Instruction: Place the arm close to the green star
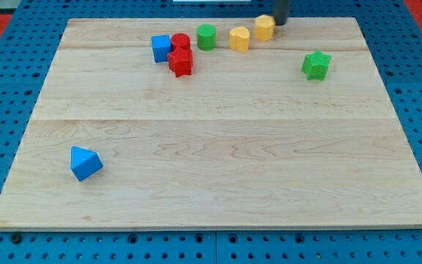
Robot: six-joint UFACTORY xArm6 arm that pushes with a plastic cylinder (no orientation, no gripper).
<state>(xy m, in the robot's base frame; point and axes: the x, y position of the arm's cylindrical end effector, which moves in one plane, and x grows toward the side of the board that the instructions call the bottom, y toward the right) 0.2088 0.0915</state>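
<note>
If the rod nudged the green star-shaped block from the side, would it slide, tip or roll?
The green star-shaped block looks low and flat-based, so it would probably slide on the smooth wooden board rather than tip. Its points make rolling unlikely, though an off-centre push may spin it. My tip sits apart, toward the view's top.

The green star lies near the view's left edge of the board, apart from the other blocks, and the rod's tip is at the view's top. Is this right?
Not quite. The camera view shows the green star near the board's right edge. The rest holds: it lies apart from the other blocks, and my tip is at the view's top, beside a yellow block.
</note>
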